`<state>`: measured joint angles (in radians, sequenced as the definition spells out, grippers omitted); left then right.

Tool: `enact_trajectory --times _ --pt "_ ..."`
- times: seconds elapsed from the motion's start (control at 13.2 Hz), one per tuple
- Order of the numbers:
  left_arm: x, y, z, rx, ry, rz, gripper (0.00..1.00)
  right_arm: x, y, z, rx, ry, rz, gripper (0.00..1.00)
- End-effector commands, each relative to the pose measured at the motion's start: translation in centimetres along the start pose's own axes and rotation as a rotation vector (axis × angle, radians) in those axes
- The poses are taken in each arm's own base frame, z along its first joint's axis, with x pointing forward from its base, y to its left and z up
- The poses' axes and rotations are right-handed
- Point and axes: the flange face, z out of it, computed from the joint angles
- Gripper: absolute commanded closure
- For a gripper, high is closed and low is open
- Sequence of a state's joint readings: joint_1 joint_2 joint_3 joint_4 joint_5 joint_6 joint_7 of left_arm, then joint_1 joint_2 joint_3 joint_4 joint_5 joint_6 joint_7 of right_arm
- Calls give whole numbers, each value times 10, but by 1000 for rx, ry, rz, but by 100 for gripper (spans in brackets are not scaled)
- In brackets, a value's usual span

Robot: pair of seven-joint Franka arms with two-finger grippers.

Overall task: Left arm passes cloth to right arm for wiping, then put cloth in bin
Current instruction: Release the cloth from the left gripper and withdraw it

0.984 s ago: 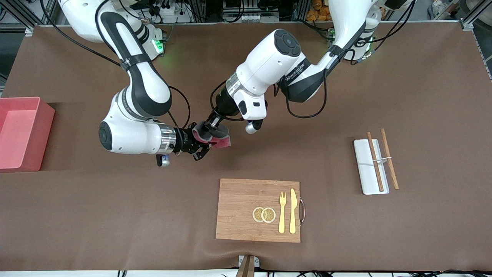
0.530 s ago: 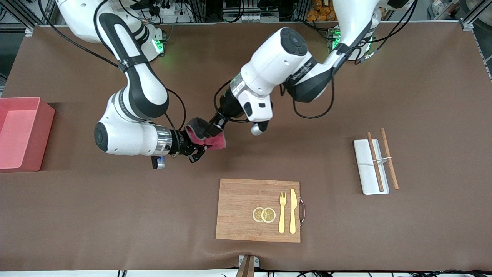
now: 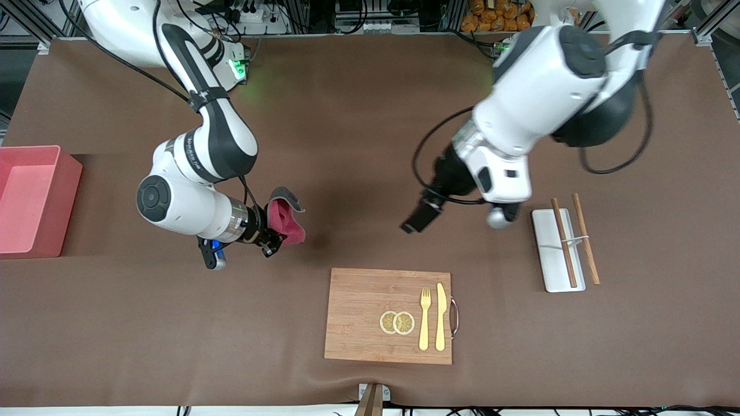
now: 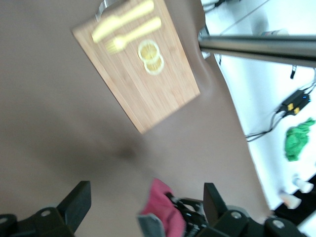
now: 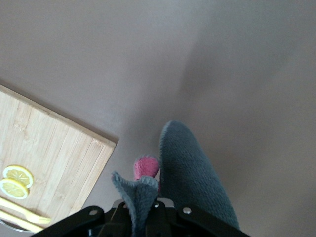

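Fingers of the right gripper clench our small grey-and-magenta cloth; the left gripper hangs released. We judge handover complete; wiping follows.

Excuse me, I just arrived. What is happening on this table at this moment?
The right gripper is shut on the cloth, holding it above the table between the bin and the cutting board. The left gripper is open and empty, over bare table beside the chopstick tray. So the handover looks done; nothing is in the bin yet.
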<state>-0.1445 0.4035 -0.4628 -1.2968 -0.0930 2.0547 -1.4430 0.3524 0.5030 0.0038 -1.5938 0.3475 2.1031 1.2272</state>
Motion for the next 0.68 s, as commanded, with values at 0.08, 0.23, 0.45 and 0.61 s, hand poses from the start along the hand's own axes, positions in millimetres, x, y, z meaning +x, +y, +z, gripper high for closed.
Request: enact_trajectory --times 0.08,0.23,0.45,0.61 --pt "12 -21 -39 99 26 197 0 26 5 23 -49 106 -120 100" --pt "31 -35 -53 167 25 208 0 37 10 61 22 165 -130 100" --pt "61 -55 -70 273 44 328 0 52 25 91 123 234 -183 100" --pt "93 -70 -89 317 45 430 0 87 40 89 87 246 -288 100"
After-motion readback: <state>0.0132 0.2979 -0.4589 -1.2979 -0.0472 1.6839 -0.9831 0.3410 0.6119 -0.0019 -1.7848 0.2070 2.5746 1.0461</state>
